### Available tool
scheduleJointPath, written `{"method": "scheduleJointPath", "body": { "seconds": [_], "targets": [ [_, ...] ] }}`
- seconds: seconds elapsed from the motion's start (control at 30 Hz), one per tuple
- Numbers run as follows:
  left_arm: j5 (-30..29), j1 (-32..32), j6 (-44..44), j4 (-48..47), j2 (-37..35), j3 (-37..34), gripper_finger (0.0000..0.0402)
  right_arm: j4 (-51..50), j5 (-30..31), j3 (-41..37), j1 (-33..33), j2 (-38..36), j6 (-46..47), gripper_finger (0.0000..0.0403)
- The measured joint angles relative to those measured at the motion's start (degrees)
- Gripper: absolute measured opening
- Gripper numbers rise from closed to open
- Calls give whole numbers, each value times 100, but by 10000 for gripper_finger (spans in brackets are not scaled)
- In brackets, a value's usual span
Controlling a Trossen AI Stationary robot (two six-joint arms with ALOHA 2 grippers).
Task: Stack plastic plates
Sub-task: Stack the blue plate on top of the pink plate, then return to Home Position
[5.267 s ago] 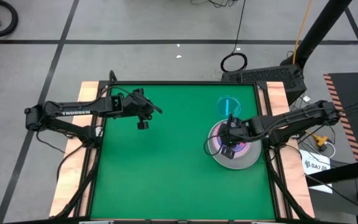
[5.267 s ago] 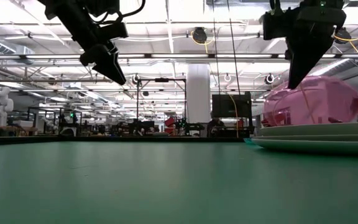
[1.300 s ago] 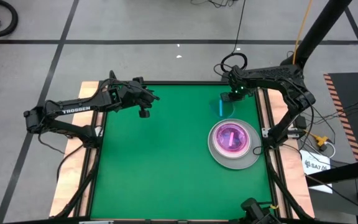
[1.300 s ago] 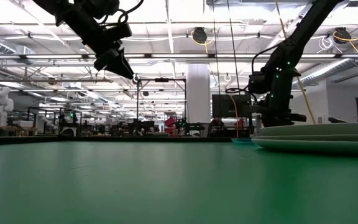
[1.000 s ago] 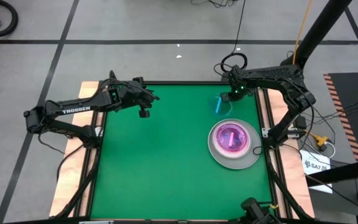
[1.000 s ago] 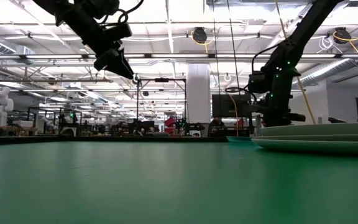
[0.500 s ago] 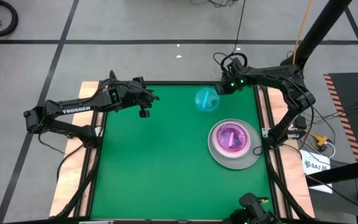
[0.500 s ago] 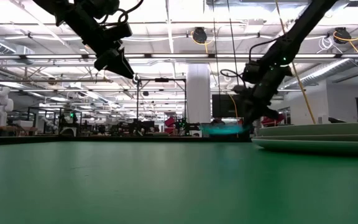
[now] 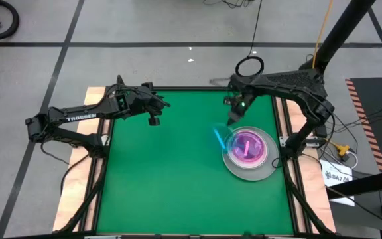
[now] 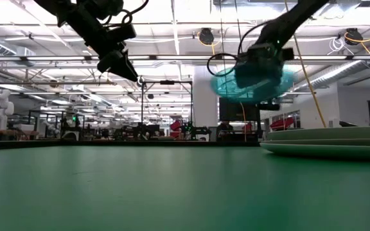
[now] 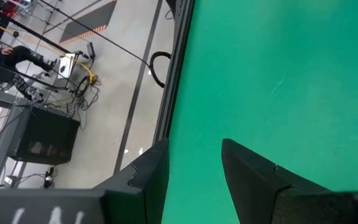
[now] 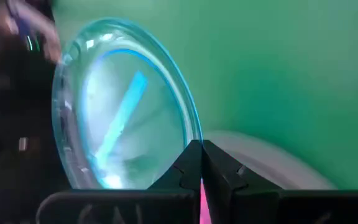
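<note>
My right gripper (image 9: 231, 122) is shut on a small translucent blue plate (image 9: 219, 140), held in the air just left of the stack. It also shows in the low view (image 10: 252, 81) and the right wrist view (image 12: 120, 106). The stack (image 9: 236, 168) is a large grey plate with others on it and a pink plate (image 9: 247, 147) on top; its bottom rests on the green table at the right. My left gripper (image 9: 153, 117) hangs open and empty above the table's far left part, fingers apart in the left wrist view (image 11: 194, 165). My right gripper pinches the blue plate's rim (image 12: 190, 138) between its two shut fingers, which cross the edge. The fingers slant down from the table's far side. The plate is lifted clear of the table and the stack and hangs steeply tilted, its face still showing in the high view.
The green mat (image 9: 171, 179) is bare on the left and in the middle. Wooden borders (image 9: 78, 172) run along both sides. The stack shows at the right in the low view (image 10: 329, 142).
My right gripper has gone up and toward the table's near edge, toward the stack, carrying the blue plate. The plate has been lifted clear of the table at the far side and has tipped from nearly flat to steeply tilted.
</note>
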Motion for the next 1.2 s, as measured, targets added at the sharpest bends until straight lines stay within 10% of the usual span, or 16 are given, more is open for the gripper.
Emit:
{"method": "scheduleJointPath", "body": {
  "seconds": [0.37,1.2],
  "targets": [
    [0,-1,-242,-206,0,0,154,-2236,2869,-178,814,-837,640,0],
    [158,-46,-1504,-883,0,0,154,-1250,3868,-1184,886,-2710,1538,97]
  ]
}}
